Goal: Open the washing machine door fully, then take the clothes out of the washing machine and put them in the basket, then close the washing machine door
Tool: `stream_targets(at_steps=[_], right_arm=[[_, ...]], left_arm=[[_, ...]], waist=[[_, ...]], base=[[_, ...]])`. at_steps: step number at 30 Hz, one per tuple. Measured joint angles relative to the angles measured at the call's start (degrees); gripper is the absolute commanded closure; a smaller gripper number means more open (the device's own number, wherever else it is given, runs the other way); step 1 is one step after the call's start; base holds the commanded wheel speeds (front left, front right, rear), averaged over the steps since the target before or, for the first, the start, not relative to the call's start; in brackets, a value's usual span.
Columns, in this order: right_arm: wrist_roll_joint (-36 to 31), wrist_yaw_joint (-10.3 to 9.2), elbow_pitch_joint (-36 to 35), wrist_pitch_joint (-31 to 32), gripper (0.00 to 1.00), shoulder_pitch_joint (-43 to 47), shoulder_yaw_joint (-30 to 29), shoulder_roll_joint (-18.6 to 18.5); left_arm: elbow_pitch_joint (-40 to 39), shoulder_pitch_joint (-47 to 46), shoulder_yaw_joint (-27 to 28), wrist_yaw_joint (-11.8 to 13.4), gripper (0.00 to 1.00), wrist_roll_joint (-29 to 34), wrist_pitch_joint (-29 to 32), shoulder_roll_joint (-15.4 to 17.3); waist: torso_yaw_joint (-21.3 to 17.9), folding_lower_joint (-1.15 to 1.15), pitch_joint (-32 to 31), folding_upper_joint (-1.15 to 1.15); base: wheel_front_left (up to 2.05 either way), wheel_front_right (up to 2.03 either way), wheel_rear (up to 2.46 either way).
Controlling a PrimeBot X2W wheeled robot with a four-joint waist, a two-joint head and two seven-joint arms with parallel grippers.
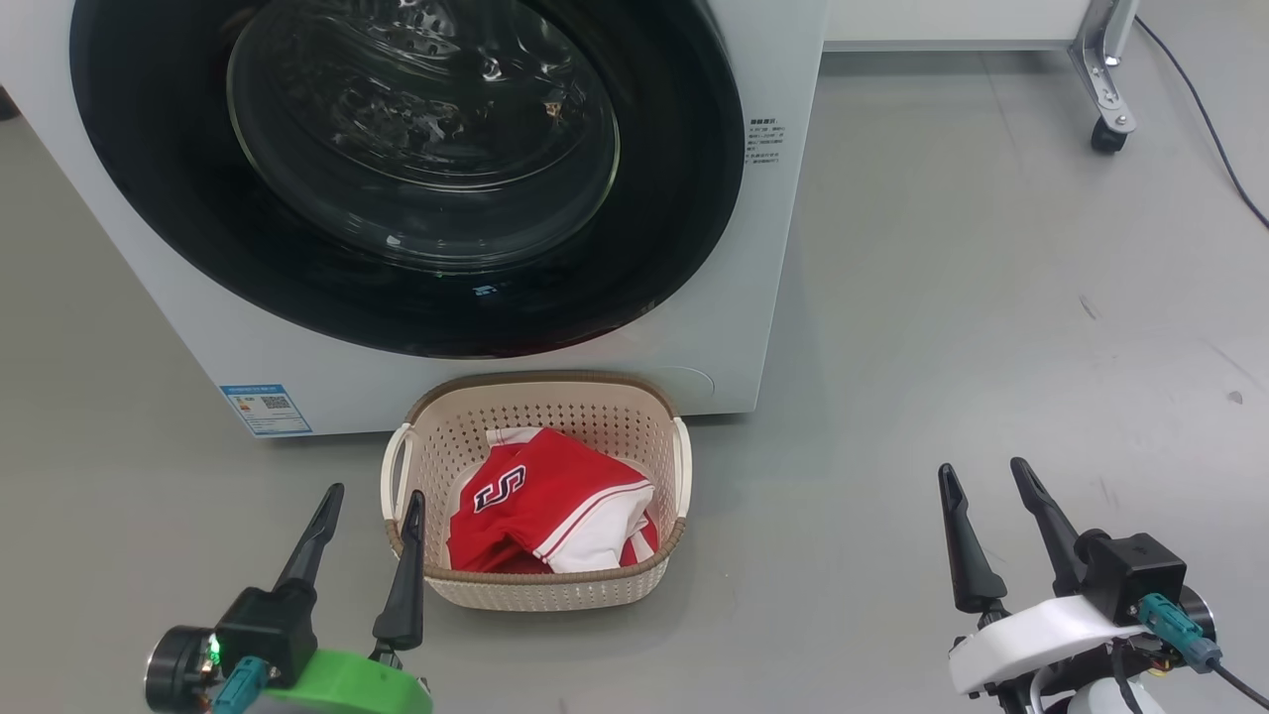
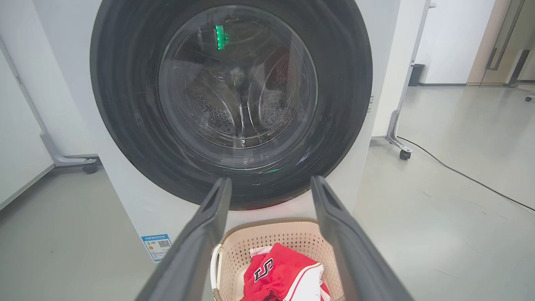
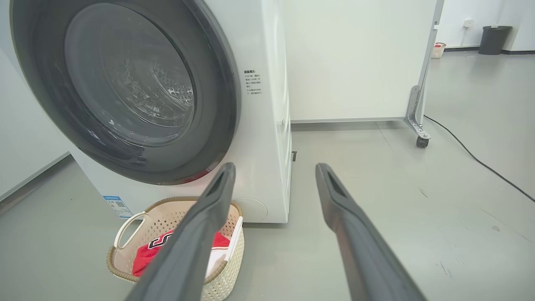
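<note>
The white washing machine (image 1: pixel 783 149) (image 2: pixel 121 188) (image 3: pixel 271 125) stands in front of me, and its round black-rimmed door (image 1: pixel 178 198) (image 2: pixel 342 104) (image 3: pixel 217 104) lies shut against the front. Through the glass I see bare perforated drum. The cream basket (image 1: pixel 555 397) (image 2: pixel 271 234) (image 3: pixel 175 213) sits on the floor at the machine's foot, with the red clothes (image 1: pixel 555 496) (image 2: pixel 280 271) (image 3: pixel 150 251) and their "S" emblem inside. My left gripper (image 1: pixel 377 491) (image 2: pixel 269 184) hangs open just left of the basket. My right gripper (image 1: pixel 986 471) (image 3: pixel 273 169) is open over bare floor to the right.
Grey floor (image 1: pixel 991 297) spreads to the right of the machine. A white panel on a castor foot (image 1: pixel 1108 134) (image 3: pixel 421 141) stands behind, with a black cable (image 1: pixel 1210 129) trailing across the floor. A blue sticker (image 1: pixel 266 409) marks the machine's lower left corner.
</note>
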Motion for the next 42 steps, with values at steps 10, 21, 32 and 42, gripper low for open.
stream_targets(at_steps=[10,21,32,42], right_arm=[[-0.1,-0.51,-1.5,0.0,0.0,1.2,0.0,-0.1],[-0.3,-0.9,-2.9,0.0,0.0,2.3,0.1,-0.2],[-0.2,-0.91,-1.7,0.1,1.0,3.1,0.3,0.4],[4.3,-0.33,-1.3,0.4,1.0,3.9,0.1,0.9]], left_arm=[[-0.4,0.2,0.0,0.4,0.0,0.0,0.1,0.0],[-1.1,0.8,0.0,0.5,0.0,-0.1,0.5,0.0],[0.6,1.4,-0.5,0.7,1.0,-0.1,0.5,-0.4],[1.1,2.2,-0.3,0.2,1.0,-4.7,0.8,-0.9]], waist=[[0.4,0.0,-0.2,0.0],[0.6,0.0,-0.3,0.0],[0.6,0.0,-0.2,0.0],[0.4,0.0,-0.3,0.0]], base=[[0.0,0.0,0.0],[0.0,0.0,0.0],[0.0,0.0,0.0],[0.0,0.0,0.0]])
